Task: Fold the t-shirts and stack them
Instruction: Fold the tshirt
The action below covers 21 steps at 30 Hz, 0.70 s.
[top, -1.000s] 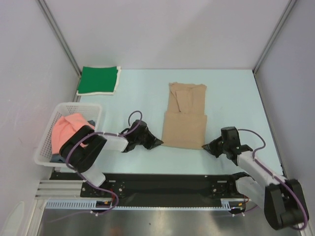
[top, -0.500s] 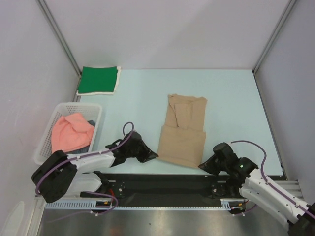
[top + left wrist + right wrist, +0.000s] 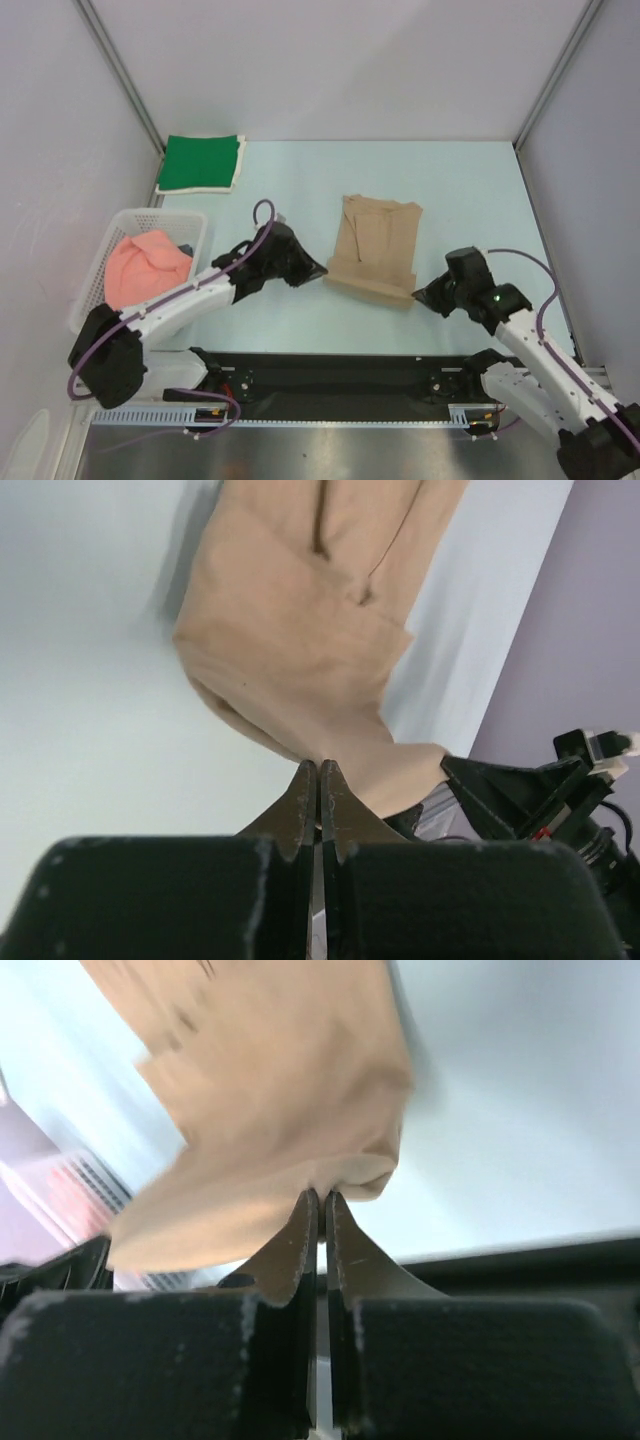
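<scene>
The tan t-shirt (image 3: 378, 240) lies partly folded in the middle of the table, its near hem lifted and curling toward its far half. My left gripper (image 3: 322, 270) is shut on the hem's left corner, seen in the left wrist view (image 3: 318, 764). My right gripper (image 3: 417, 296) is shut on the right corner, seen in the right wrist view (image 3: 320, 1194). The tan cloth (image 3: 300, 660) hangs from both grippers (image 3: 270, 1090). A folded bright green t-shirt (image 3: 200, 162) lies at the far left. A salmon pink t-shirt (image 3: 145, 266) lies in the basket over a dark grey-blue one (image 3: 185, 248).
The white lattice basket (image 3: 95, 275) stands at the left edge of the table. Grey walls close in the left, far and right sides. The black rail (image 3: 330, 370) of the arm bases runs along the near edge.
Both grippers first pulled the tan shirt's near hem toward the table's near edge, then lifted it and carried it away from me over the shirt, so the shirt now looks shorter.
</scene>
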Tool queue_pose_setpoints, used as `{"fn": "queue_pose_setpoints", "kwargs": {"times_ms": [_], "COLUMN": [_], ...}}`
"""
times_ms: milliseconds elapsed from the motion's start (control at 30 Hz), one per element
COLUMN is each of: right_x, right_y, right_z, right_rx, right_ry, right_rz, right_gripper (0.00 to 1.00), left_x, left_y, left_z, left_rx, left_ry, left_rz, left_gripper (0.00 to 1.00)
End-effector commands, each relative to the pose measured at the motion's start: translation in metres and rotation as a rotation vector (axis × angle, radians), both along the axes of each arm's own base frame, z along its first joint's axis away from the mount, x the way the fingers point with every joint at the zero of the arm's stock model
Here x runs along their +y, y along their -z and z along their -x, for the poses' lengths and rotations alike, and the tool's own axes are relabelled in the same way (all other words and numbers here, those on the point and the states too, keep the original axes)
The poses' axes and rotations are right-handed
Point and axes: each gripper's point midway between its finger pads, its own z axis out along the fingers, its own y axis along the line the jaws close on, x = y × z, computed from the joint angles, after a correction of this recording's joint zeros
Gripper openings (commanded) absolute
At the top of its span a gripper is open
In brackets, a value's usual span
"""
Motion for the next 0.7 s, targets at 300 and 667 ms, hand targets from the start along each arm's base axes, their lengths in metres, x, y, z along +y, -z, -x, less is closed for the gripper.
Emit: {"fn": "queue_pose_setpoints", "kwargs": {"times_ms": [300,667], "right_x": [-0.021,-0.038], "right_y": [-0.052,-0.038], "right_z": [-0.163,-0.227], "right_rx": [-0.146,-0.120], "right_ry": [-0.169,-0.189], "right_rz": [0.022,-0.031], "right_gripper": [0.00,0.00], "left_x": [-0.036,-0.074], "left_y": [-0.035,-0.035], "left_z": [-0.146,-0.219], "left_rx": [-0.140,-0.200], "left_ry": [0.130,0.188], "left_rz": [-0.062,0.025], "left_gripper": [0.00,0.00]}}
